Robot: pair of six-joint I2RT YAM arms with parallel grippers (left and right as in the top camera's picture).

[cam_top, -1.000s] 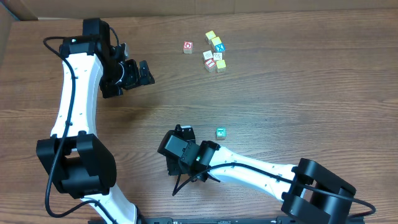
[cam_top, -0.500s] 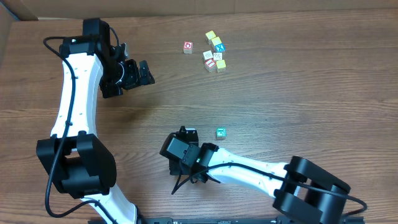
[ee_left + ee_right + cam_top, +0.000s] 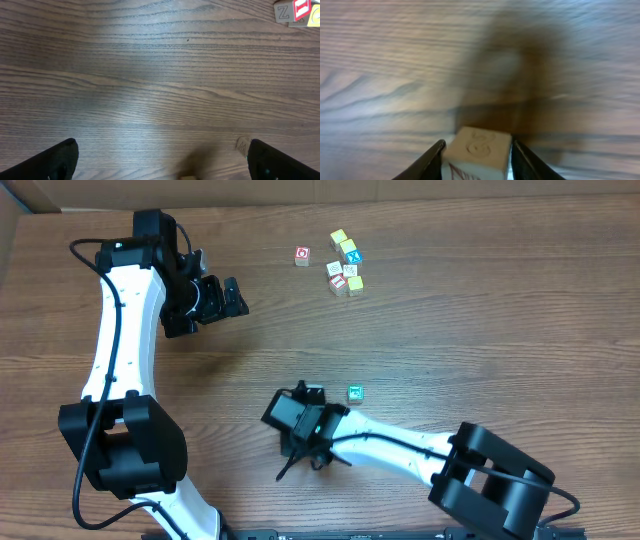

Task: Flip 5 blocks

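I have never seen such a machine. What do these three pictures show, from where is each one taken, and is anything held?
These are two robot arms at a wooden table, each ending in a gripper with two fingers. The wide picture comes from a camera above the table. The other two come from small cameras on the wrists, so each shows its own fingers at the bottom edge. On the table lie tiny alphabet blocks: a cluster at the far side, one red-printed block beside it, and one teal block near the right gripper. The left gripper is wide open and empty, over bare wood. The right gripper has a pale block between its fingers, which press on both its sides.
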